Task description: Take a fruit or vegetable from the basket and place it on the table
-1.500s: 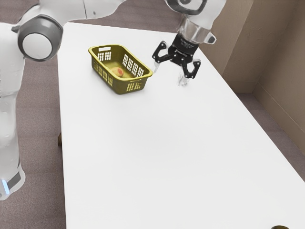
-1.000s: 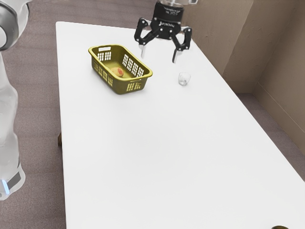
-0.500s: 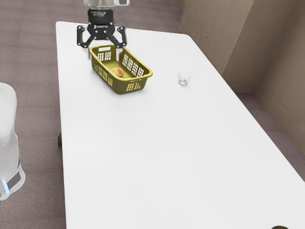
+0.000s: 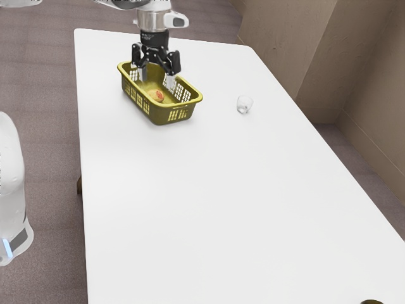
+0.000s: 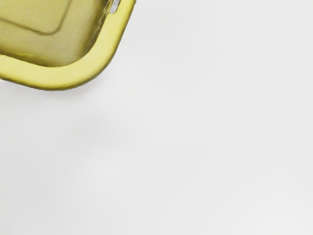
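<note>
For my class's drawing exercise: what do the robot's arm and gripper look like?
The arm is white, with smooth rounded casings and a small light-blue strip low down. The gripper is black, with small pale markings on its body, jointed linkages and pale fingertips.

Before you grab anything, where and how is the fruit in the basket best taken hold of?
I'd come straight down from above, since the walls of the basket surround the fruit. My open gripper should probably straddle its middle, a finger on each side, as it looks roundish.
</note>
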`<state>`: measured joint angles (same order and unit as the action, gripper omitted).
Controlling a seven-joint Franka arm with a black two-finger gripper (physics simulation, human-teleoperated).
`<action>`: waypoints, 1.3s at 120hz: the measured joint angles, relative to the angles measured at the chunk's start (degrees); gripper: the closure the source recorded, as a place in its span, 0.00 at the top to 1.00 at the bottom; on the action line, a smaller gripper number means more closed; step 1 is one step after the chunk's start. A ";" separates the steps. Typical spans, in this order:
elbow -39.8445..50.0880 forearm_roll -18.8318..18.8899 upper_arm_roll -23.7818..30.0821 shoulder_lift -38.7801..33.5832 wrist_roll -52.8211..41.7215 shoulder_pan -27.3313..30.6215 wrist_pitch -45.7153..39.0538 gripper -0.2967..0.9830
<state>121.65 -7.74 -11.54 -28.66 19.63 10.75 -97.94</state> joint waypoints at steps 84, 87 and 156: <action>-3.62 2.74 -1.29 19.22 -46.26 14.00 -15.73 0.75; -3.82 2.75 -1.29 19.84 -47.18 14.84 -16.05 0.75; -6.84 -7.33 -1.37 25.03 -56.75 18.68 -18.36 0.77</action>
<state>114.82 -15.06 -12.92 -3.63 -37.11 29.43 -116.30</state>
